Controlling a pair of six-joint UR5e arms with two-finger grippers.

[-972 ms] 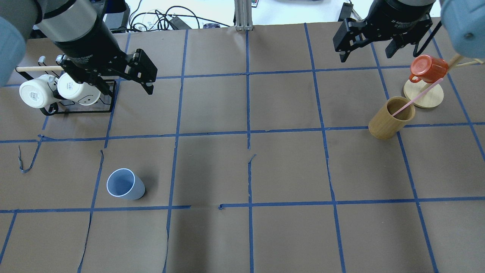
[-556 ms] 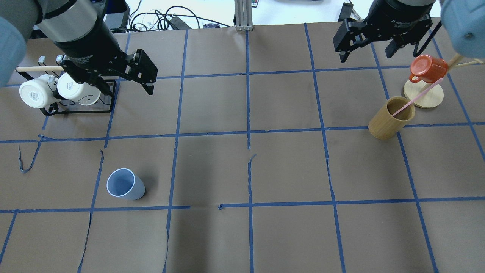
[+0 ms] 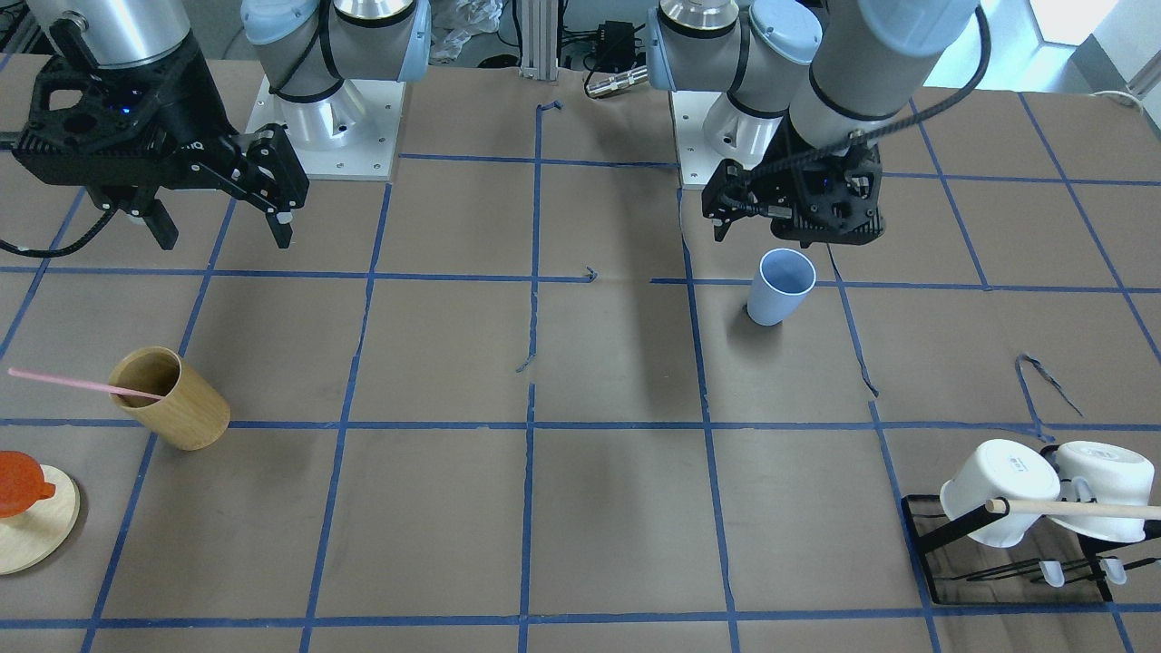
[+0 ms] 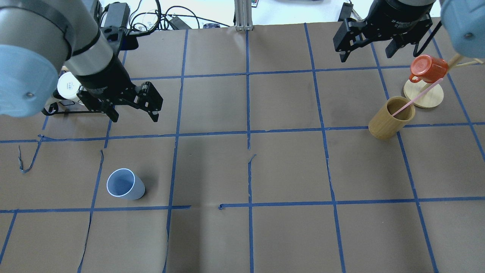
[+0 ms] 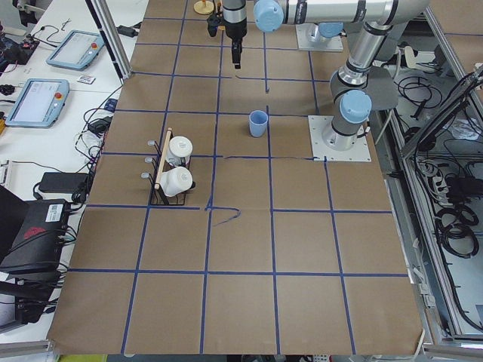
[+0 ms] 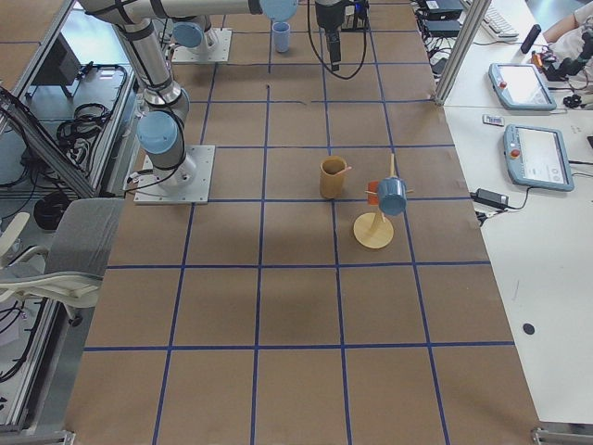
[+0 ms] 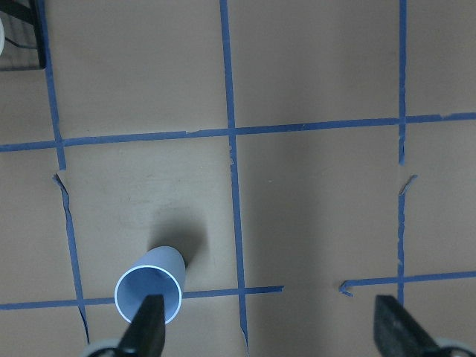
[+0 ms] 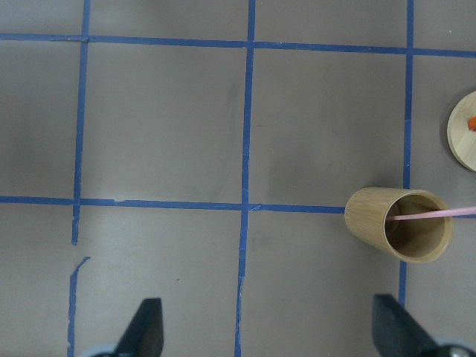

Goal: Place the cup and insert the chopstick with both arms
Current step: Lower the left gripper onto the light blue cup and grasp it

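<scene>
The light-blue cup (image 4: 125, 184) stands upright on the brown table, front left; it also shows in the front view (image 3: 780, 286) and the left wrist view (image 7: 149, 294). My left gripper (image 4: 134, 115) is open and empty, high above the table and behind the cup; in its wrist view one finger (image 7: 145, 331) overlaps the cup's rim. The pink chopstick (image 4: 418, 96) leans in the tan wooden cup (image 4: 390, 117) at right, also in the right wrist view (image 8: 435, 214). My right gripper (image 4: 365, 53) is open and empty, behind and left of the wooden cup.
A black rack with white mugs (image 3: 1025, 508) stands at the far left, partly hidden under my left arm in the overhead view. A red mug (image 4: 428, 69) hangs on a wooden stand with a round base (image 4: 432, 100) just behind the tan cup.
My left arm has moved forward and slightly right, toward the blue cup, and now covers most of the mug rack. The right arm, cup and chopstick have not moved.
</scene>
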